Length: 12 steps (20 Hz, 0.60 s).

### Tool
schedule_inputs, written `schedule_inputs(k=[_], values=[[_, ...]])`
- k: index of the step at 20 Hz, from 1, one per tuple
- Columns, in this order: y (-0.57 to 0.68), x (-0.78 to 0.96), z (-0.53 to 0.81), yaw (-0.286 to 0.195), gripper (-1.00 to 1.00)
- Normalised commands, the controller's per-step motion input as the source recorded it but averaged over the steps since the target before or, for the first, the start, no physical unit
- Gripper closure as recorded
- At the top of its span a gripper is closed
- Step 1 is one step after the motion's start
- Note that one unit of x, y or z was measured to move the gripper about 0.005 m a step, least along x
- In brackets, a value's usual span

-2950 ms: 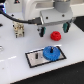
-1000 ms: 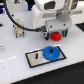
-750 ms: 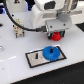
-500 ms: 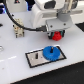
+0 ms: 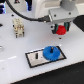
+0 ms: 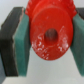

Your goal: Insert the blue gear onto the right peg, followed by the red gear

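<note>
Start at the wrist view, where you are looking straight down into the claw (image 6: pixel 49 39). Its two green-faced pads (image 6: pixel 22 45) stand on either side of the red gear (image 6: pixel 50 36) and press against its rim, so the claw is closed on the gear, with only the gear's own width left between the pads. You can see the gear's raised hub and the dark hole through its centre, sitting midway between the pads. The gear fills most of that picture, and the pale blur behind it tells you nothing sure about what lies beneath.

Now move to the exterior view. There your claw (image 5: pixel 62 31) hangs under the white arm body, and the red gear (image 5: pixel 62 30) shows as a small red shape at its tip, raised off the white table (image 5: pixel 15 60).

Below the claw, and off toward the exterior view's left, lies the black-framed pale plate (image 5: pixel 36 58). The blue gear (image 5: pixel 50 52) rests flat on the end of that plate nearer the claw, apart from the claw and lower than it. The right peg is something you can pick out as a short dark pin standing up through the blue gear's centre hole. A short dark pin (image 5: pixel 36 56) shows on the plate's farther end.

Farther still from the claw, toward the exterior view's left, stands a small pale block (image 5: pixel 19 27) on the table.
</note>
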Motion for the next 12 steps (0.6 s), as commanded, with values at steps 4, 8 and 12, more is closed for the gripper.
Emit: schedule_inputs(k=[4,8,12], values=[[-0.11,0.68,0.38,0.000,1.00],[-0.22,0.66,0.30,0.000,1.00],[-0.28,0.65,0.26,0.000,1.00]])
